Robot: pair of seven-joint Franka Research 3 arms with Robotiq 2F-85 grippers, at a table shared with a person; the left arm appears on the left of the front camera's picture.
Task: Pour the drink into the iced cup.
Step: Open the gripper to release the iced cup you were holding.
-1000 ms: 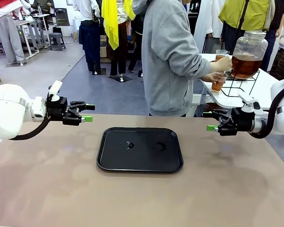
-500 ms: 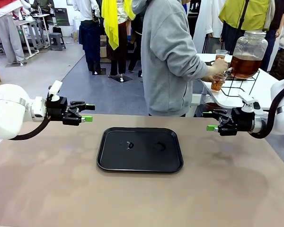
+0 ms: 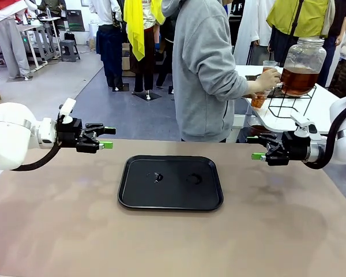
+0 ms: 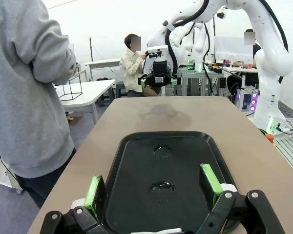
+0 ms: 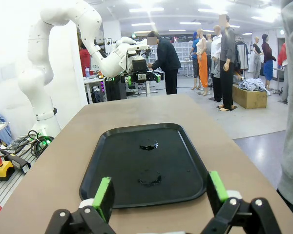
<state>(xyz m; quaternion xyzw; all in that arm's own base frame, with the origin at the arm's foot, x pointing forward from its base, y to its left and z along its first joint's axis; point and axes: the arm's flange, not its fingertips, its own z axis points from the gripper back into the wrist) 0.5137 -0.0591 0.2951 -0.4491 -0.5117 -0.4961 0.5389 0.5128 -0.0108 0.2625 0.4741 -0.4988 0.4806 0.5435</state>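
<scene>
The drink (image 3: pixel 299 79) is amber liquid in a big round glass jar (image 3: pixel 303 55) on a wire stand on a white side table at the far right. A person in a grey hoodie (image 3: pixel 205 69) stands there holding a clear cup (image 3: pixel 258 100) of amber drink just left of the jar. My left gripper (image 3: pixel 106 137) hovers open over the table's left side. At the right edge of the table my right gripper (image 3: pixel 256 148) is open too. Both grippers hold nothing, as the left wrist view (image 4: pixel 153 187) and the right wrist view (image 5: pixel 160 190) show.
A black tray (image 3: pixel 138 190) lies mid-table between the grippers, with two small wet spots (image 3: pixel 157 176) on it. A second cup (image 3: pixel 269 65) stands by the jar. Other people stand in the background beyond the table.
The person's hands have drawn the cup a little to the left, away from the jar's spigot. Both arms have stayed still.
</scene>
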